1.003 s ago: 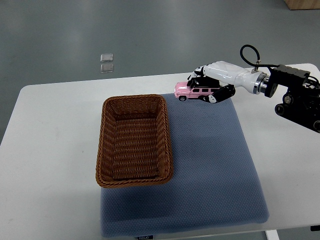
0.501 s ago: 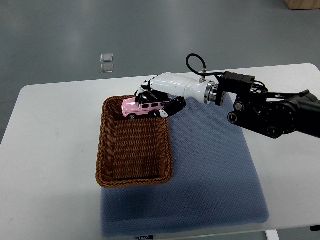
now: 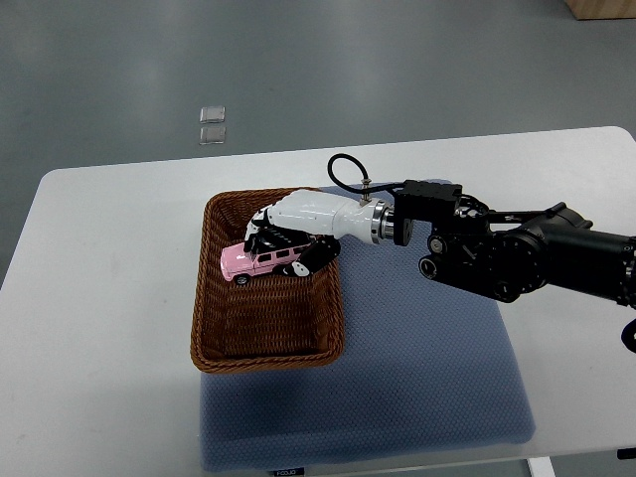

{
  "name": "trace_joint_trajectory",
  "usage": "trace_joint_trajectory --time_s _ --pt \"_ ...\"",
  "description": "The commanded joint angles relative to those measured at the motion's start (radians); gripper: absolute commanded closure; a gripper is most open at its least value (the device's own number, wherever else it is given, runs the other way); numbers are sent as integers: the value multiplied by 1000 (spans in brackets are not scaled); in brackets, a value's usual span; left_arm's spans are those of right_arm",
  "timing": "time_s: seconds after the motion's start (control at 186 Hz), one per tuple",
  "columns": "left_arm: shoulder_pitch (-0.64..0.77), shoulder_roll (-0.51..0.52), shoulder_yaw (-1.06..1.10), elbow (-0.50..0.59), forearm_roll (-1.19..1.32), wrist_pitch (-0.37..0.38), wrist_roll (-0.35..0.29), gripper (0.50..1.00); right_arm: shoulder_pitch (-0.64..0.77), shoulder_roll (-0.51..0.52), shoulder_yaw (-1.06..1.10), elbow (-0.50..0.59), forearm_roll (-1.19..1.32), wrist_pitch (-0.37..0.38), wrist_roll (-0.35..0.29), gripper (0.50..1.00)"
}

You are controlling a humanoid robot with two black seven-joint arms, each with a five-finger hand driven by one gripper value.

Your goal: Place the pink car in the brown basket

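The pink car (image 3: 257, 260) is a small toy jeep with dark windows, held over the inside of the brown basket (image 3: 213, 328), near its far half. My right hand (image 3: 288, 236) is white with black fingertips; it reaches in from the right and is shut on the pink car from above. The brown basket is a rectangular wicker one standing on the left part of the blue-grey mat (image 3: 427, 358). Whether the car touches the basket floor cannot be told. The left arm is not in view.
The white table (image 3: 99, 328) carries the mat and basket. My dark right forearm (image 3: 517, 256) crosses above the mat's far right part. Two small clear squares (image 3: 212, 124) lie on the grey floor beyond the table.
My right hand has carried the pink car leftward and down, from beyond the basket's far right corner, over its far rim, to inside the basket.
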Motion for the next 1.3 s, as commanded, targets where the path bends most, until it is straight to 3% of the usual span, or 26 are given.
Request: trace_joint_trajectory --time_s 0.0,0.081,0.178,0.41,0.631,0.803,0.965,1.116,1.294 --pt "-1 0 1 0 0 0 0 500 -2 0 -2 -4 2 -4 -1 863" --pt "1 0 0 0 0 0 -2 500 -2 -3 -2 -6 2 -6 -1 663" --pt "1 0 0 3 0 0 0 500 -4 -5 1 -7 2 -9 -4 605" --pt "2 0 0 8 0 0 -2 500 0 -29 24 -7 36 -10 -3 603" --pt "6 0 -2 9 -2 0 -2 500 -14 -121 139 -7 292 -6 -7 603" --pt "6 0 -2 9 -2 0 -2 500 -114 -215 272 -7 565 4 -15 603" --pt "6 0 -2 11 -2 0 -2 500 -237 -256 439 -6 844 5 -96 603" --pt "6 0 -2 11 -2 0 -2 500 -335 -270 516 2 984 8 -104 603" --pt "6 0 -3 11 -2 0 -2 500 -398 -278 522 6 1114 82 -104 603"
